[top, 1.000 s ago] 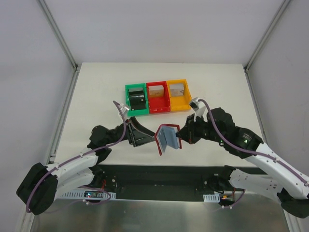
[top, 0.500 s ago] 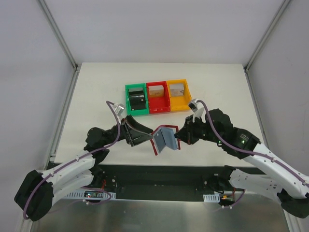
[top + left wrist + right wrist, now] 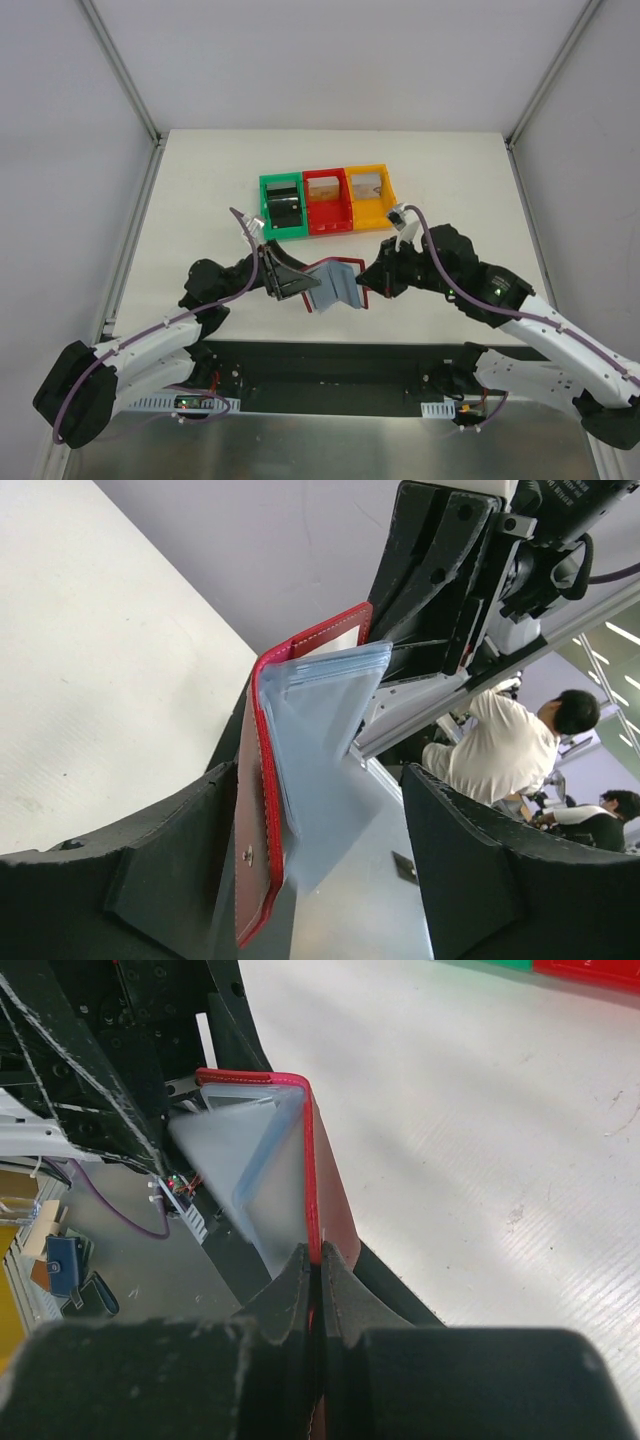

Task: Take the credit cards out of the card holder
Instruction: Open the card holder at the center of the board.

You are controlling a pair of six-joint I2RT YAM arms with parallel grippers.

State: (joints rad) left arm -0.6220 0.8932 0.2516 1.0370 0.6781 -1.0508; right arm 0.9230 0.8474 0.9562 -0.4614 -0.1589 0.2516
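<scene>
From above, the card holder [image 3: 335,284], pinched by my right pincer [image 3: 368,284] over the table's [image 3: 200,200] near edge, has swung wider open as my left pincer [image 3: 298,287] closed in; my left wrist view shows those jaws wide astride its free flap, gripping nothing; my right wrist view shows that pincer shut tight on the red edge, with no credit card drawn out yet.

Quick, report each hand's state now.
Left hand: open, straddling the card holder.
Right hand: shut on the card holder.
</scene>
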